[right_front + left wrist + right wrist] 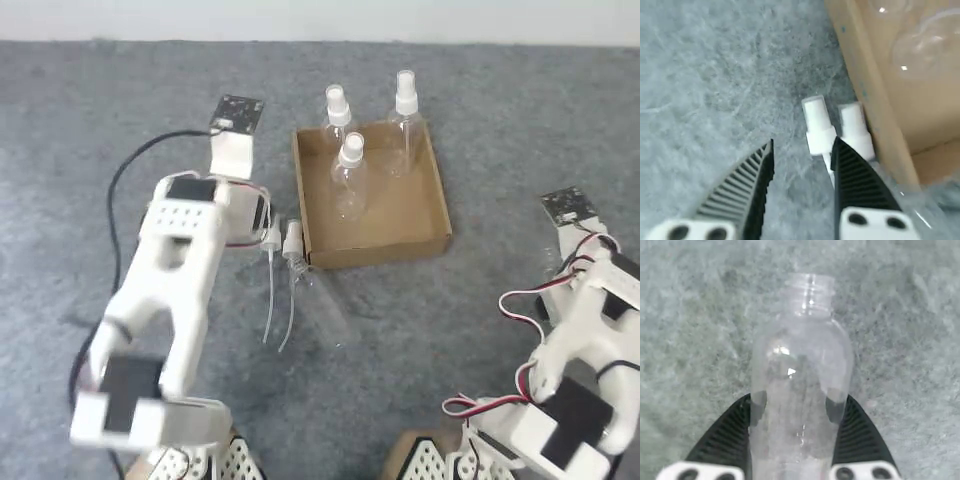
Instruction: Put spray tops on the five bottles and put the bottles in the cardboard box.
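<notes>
Clear capless bottle (802, 355) clenched in right hand (797, 401); left hand (803, 145) spread over spray tops (816, 127) beside cardboard box (866, 87).

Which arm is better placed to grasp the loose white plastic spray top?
Left: the left gripper is open at the white plastic spray top; the right gripper holds a clear uncapped plastic bottle.

A grey tabletop (90, 110) with a rough, felt-like nap spreads across the high view, mottled in lighter and darker flecks. The same fibrous grey surface lies below in the left wrist view (715, 75) and the right wrist view (690, 315). Along its far edge runs a pale, plain strip (320, 18), perhaps a wall.
</notes>
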Controlling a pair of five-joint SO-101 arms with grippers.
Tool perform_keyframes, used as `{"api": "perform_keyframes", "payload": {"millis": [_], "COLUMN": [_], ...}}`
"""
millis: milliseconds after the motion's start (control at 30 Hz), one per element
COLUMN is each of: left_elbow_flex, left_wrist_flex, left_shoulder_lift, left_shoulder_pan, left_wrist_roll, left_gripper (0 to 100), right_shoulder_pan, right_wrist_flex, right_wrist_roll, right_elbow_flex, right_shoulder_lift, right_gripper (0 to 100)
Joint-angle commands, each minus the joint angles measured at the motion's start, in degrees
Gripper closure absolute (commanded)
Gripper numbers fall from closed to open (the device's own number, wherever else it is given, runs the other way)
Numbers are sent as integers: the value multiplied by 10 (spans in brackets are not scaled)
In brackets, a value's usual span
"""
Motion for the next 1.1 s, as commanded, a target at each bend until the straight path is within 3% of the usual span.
{"api": "perform_keyframes", "payload": {"millis": [0, 467, 700, 1067], "left_elbow_flex": [-103, -158, -153, -147], "left_wrist_flex": [-11, -21, -7, 18], "left_shoulder_lift": [98, 233, 242, 251], "left_shoulder_pan": [-3, -4, -33, -33], "left_wrist_roll": [7, 7, 1, -10], "left_gripper": [826, 828, 935, 937], "right_shoulder_pan": [3, 6, 6, 6], "right_wrist_flex": [-5, -4, 5, 39], "right_wrist_roll": [-33, -33, -33, -31], "right_elbow_flex": [-20, -18, -18, -19], "right_shoulder_lift": [-5, -4, -4, -5], "right_gripper": [984, 984, 984, 975]}}
